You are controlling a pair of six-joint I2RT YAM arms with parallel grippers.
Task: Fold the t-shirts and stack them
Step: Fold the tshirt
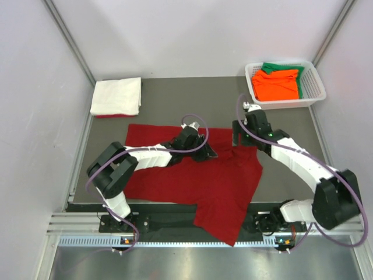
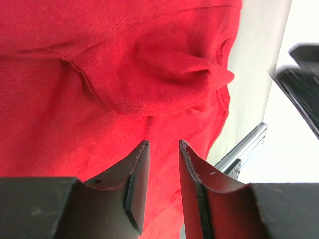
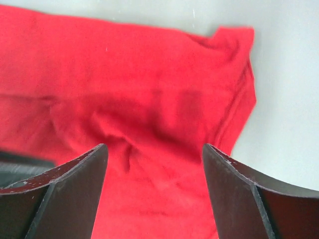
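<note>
On the grey tabletop [image 1: 169,99], the dark red t-shirt [image 1: 215,186] is spread out in the middle, mostly flat, with one corner reaching over the near edge between the arm bases. The left tool [image 2: 163,144] is held low over the shirt's far middle part. Its jaws are parted by only a narrow gap, and nothing is seen gripped between them. A raised pucker of red cloth is seen just ahead of its fingers [image 2: 139,164]. The right tool [image 3: 154,149] is placed just beside it, over the shirt's far right part near a sleeve. Its jaws are spread wide above the wrinkled cloth and nothing is held in them.

At the far left corner of the tabletop, a white t-shirt [image 1: 116,96] is laid folded into a neat rectangle, well apart from both tools. At the far right corner, a white lattice basket [image 1: 317,87] is set. An orange t-shirt [image 1: 277,84] is piled loosely inside it, and a green t-shirt [image 1: 274,67] is partly seen behind and beneath the orange one.
</note>
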